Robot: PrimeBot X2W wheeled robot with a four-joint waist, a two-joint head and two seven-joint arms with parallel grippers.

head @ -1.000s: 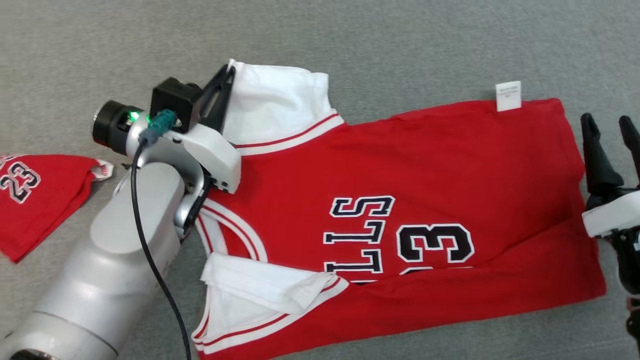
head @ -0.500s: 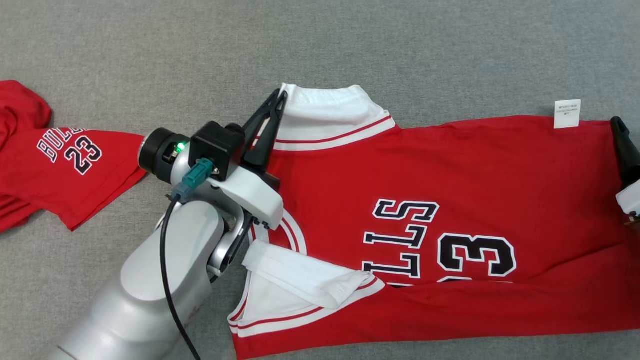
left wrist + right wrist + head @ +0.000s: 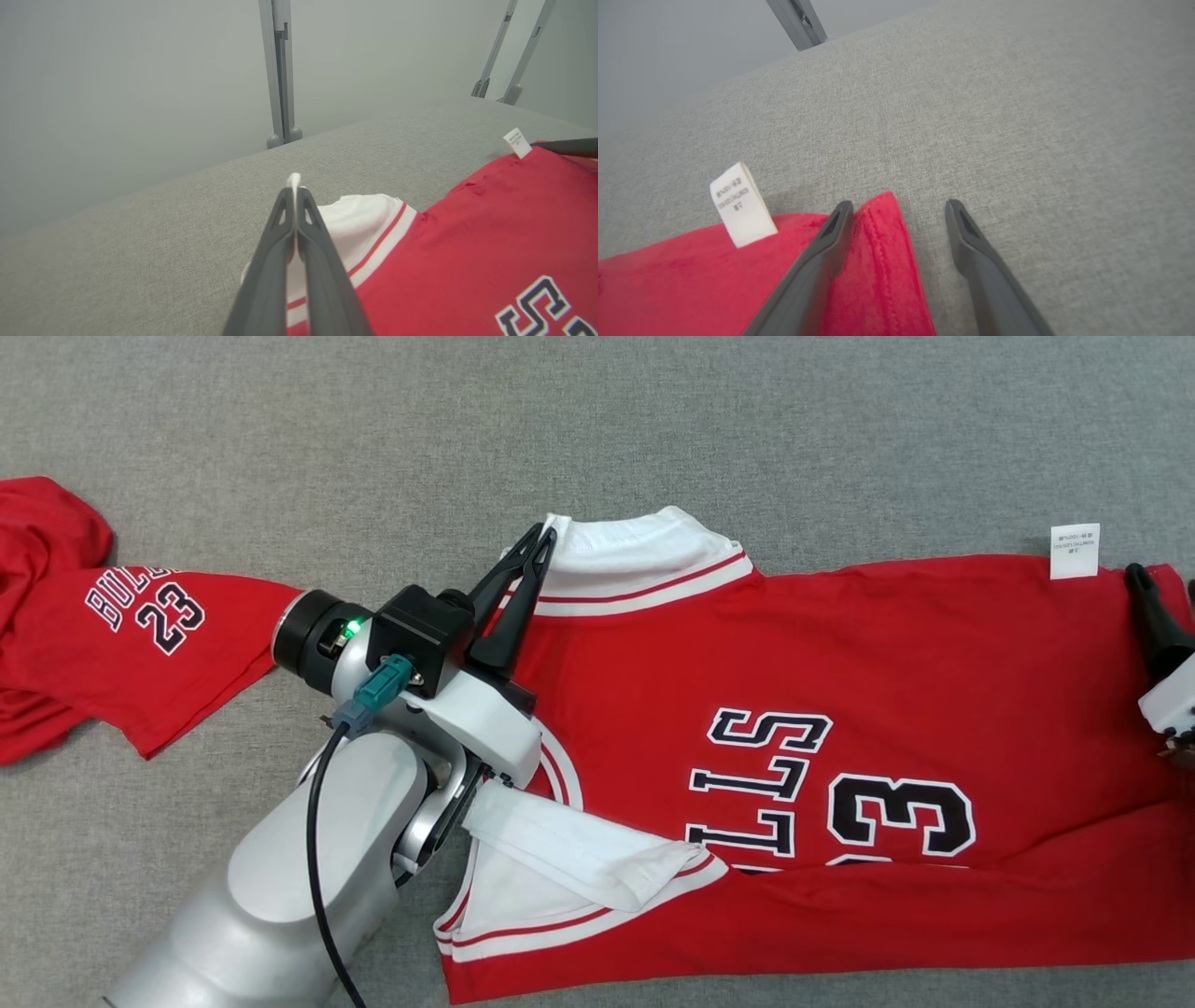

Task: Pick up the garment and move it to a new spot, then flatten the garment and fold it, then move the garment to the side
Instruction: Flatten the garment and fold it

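Garment (image 3: 868,653) sleeve edge pinched in left pincer (image 3: 541,535); right pincer (image 3: 899,208) agape astride hem corner.

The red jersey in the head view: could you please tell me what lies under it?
Grey fabric surface shows around the red jersey on all visible sides, so it rests there; anything else beneath is covered.

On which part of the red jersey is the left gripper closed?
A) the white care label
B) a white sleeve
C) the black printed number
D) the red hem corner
B: in the left wrist view the left gripper is shut, with a strip of the white sleeve pinched between its two dark fingers, far from the care label.
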